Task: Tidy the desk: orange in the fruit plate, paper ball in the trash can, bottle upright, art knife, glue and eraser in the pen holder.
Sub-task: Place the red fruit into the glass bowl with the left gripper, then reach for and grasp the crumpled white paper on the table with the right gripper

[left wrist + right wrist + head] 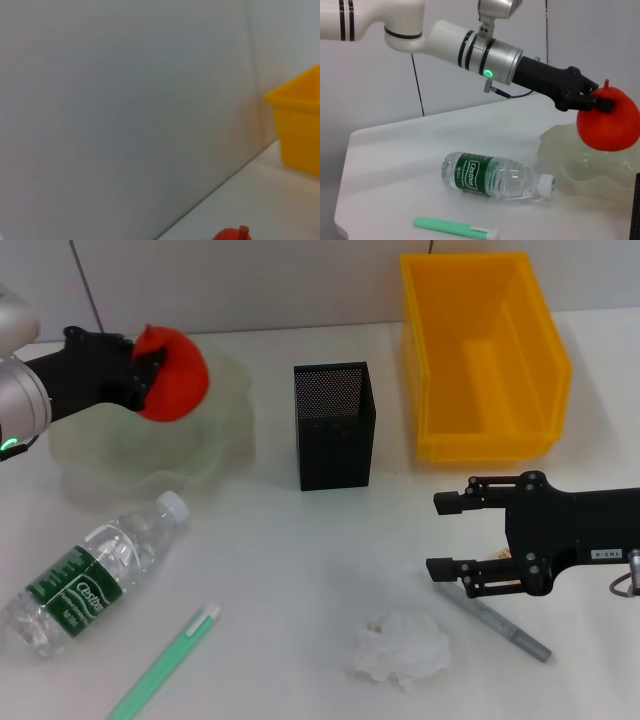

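- The orange hangs over the fruit plate, clear of the glass; the left gripper has its jaws closed on it
- The bottle lies on its side on the table, near the plate
- The right gripper hovers low beside the paper ball; jaws wide apart, holding nothing

A plain white counter is seen spread across the whole scene, smooth and evenly lit, with only soft shadows cast on it. Behind it, a pale grey-white wall is met at the far edge. Thin dark vertical seams are picked out on that wall. A rounded counter corner is shown.
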Robot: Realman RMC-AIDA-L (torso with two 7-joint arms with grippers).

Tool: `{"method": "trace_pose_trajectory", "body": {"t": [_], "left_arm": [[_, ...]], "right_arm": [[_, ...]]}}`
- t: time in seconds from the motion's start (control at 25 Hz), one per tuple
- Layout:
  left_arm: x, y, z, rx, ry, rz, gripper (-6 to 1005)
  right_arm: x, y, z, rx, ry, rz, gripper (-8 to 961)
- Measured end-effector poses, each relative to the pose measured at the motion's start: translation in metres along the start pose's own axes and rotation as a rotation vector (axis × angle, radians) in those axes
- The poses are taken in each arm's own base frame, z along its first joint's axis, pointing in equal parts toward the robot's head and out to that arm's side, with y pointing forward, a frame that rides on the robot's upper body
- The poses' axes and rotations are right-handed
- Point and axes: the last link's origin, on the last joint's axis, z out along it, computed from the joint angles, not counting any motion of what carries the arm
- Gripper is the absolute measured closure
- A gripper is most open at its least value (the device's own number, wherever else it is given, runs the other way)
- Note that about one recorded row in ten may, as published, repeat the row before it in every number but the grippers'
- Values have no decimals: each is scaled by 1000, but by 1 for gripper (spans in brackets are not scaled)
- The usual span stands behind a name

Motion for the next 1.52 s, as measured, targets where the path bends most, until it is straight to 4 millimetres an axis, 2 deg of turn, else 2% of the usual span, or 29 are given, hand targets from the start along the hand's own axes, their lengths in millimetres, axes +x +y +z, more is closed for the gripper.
{"method": "trace_pose_trajectory", "body": {"t": [0.24, 0.4, 0.84, 1.32, 1.4, 1.48, 1.52], "left_arm": [[-10, -9, 3, 64, -30, 4, 883], [-12, -8, 4, 60, -36, 3, 881], [-12, -1, 6, 34, -36, 31, 706], [-1, 2, 3, -9, 2, 33, 282], [13, 15, -14, -145, 71, 42, 211], [16, 21, -22, -195, 88, 49, 138], [16, 21, -22, -195, 88, 49, 139]], "right_arm": [[-3, -1, 0, -1, -1, -9, 222], [-4, -1, 0, -2, -2, -11, 222], [-5, -2, 1, -3, -4, -13, 223], [-3, -3, -1, 11, -7, -6, 223], [-2, -3, -1, 15, -6, -4, 224], [-2, -3, -2, 18, -5, -2, 224], [-1, -3, -2, 18, -5, -1, 224]]}}
